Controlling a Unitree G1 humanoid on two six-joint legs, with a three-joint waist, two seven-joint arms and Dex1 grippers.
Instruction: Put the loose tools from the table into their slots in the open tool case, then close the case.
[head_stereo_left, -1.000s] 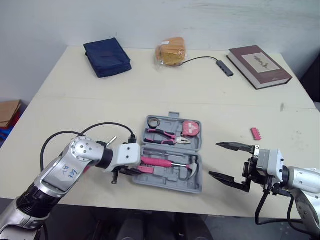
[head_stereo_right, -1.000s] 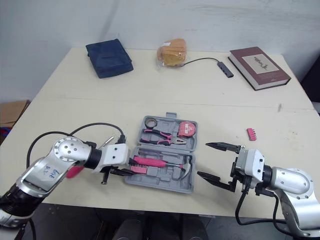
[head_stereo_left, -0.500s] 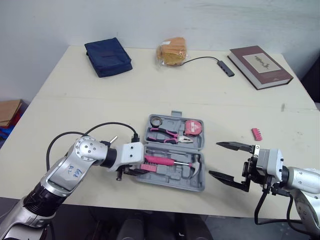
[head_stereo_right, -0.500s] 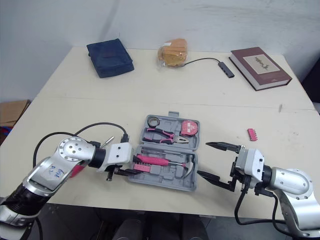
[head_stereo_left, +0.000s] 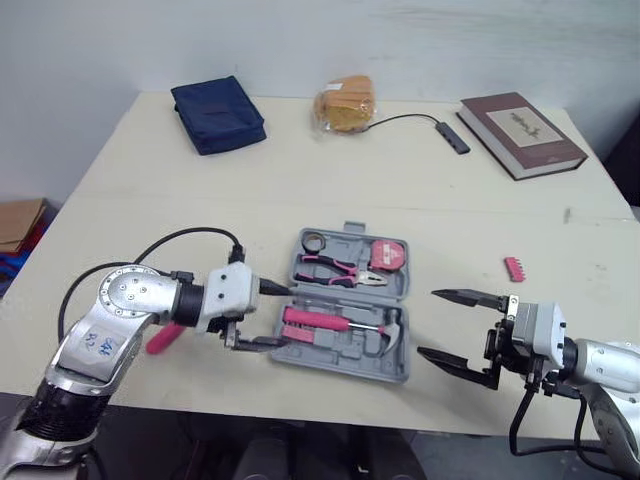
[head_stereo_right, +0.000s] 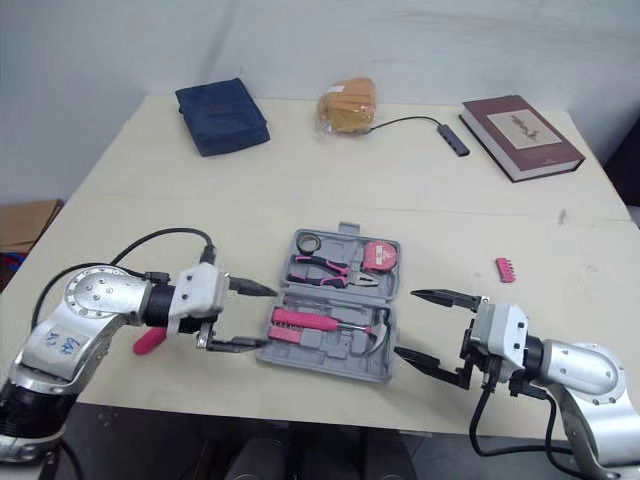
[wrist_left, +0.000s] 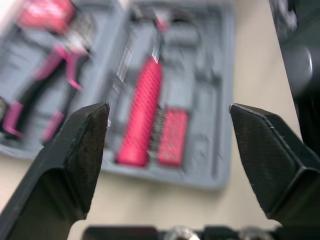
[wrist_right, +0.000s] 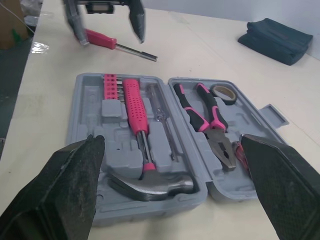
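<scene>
We see the left hand (head_stereo_left: 286, 317) held low at the left end of the open tool case (head_stereo_left: 338, 358), which sits near the front edge of the counter (head_stereo_left: 400, 180). Its fingers are spread wide and hold nothing. The right hand (head_stereo_left: 428, 322) hovers just off the case's right end, likewise wide open and empty. A pink screwdriver (head_stereo_left: 163, 338) lies by the left forearm, and a pink bit strip (head_stereo_left: 513, 268) rests toward the right edge.
</scene>
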